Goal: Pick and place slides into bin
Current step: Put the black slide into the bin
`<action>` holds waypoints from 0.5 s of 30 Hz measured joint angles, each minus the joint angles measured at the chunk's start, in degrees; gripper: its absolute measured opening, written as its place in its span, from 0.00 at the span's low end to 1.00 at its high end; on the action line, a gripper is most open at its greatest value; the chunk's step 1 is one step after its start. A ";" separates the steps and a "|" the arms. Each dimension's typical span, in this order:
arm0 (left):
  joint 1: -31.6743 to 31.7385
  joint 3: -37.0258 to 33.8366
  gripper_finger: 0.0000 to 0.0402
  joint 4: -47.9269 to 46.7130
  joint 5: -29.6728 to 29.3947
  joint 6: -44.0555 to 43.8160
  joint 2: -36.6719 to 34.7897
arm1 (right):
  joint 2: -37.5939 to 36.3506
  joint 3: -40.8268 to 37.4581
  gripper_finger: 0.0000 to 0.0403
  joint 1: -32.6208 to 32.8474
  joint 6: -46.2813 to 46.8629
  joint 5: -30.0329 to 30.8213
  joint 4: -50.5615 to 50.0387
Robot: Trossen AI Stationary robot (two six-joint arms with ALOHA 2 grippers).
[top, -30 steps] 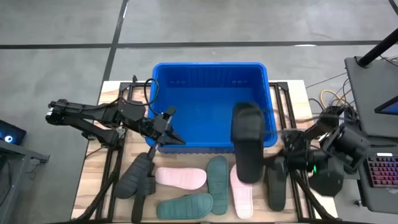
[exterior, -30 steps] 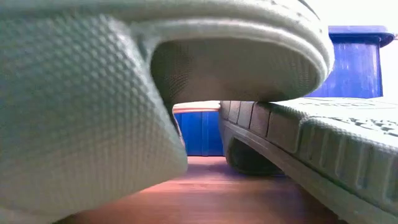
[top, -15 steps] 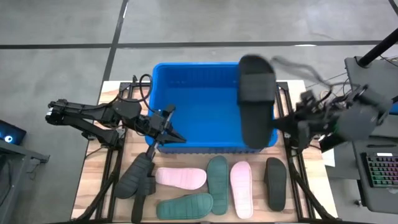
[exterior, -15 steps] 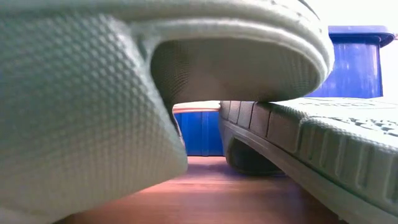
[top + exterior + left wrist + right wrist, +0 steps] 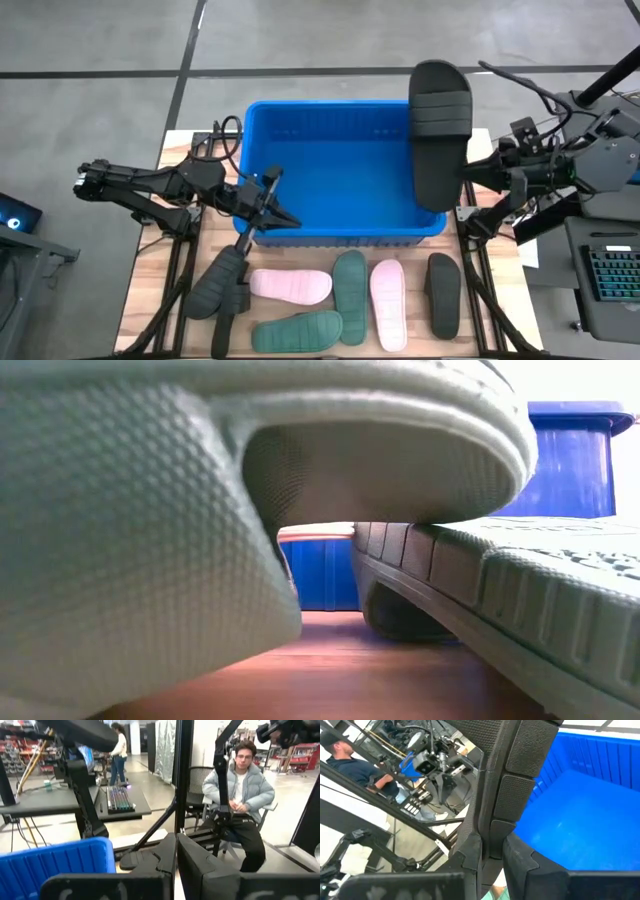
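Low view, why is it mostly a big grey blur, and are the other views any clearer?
Low view: a slide lies right against the lens, out of focus, leaving only a slit to the bin. High view: sharp overall. Right wrist view: the black slide held there blocks the middle.

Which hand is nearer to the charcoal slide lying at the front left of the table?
The left. The left hand hovers at the bin's front wall, high above and to the right of the charcoal slide. The right hand is far off at the bin's right side, holding a black slide.

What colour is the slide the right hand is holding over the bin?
Black slide, clearest in the high view.
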 joint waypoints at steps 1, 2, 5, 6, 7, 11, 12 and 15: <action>0.00 0.00 0.00 0.61 0.02 0.00 0.00 | -0.62 -0.66 0.10 0.00 -0.28 -0.01 0.03; 0.00 0.00 0.00 1.27 0.00 0.10 0.00 | -1.39 -1.48 0.10 0.00 -0.35 -0.01 0.03; 0.00 -0.01 0.00 1.98 0.00 1.25 -0.02 | -4.38 -4.92 0.10 -0.02 0.51 -0.01 0.02; 0.00 -0.03 0.00 2.01 0.00 1.25 -0.02 | -5.53 -6.38 0.10 -0.02 1.06 -0.01 0.06; 0.00 -0.04 0.00 2.01 0.00 1.25 -0.02 | -6.71 -8.14 0.10 -0.02 1.89 0.01 0.06; 0.00 -0.08 0.00 2.09 0.00 1.26 -0.02 | -11.51 -15.95 0.10 -0.02 5.42 -0.04 0.21; 0.00 -0.14 0.00 2.08 0.00 1.25 -0.02 | -12.83 -17.93 0.10 -0.02 6.25 -0.04 0.46; 0.00 -0.24 0.00 2.06 -0.55 1.27 -0.02 | -16.97 -23.91 0.10 -0.01 6.99 -0.12 3.56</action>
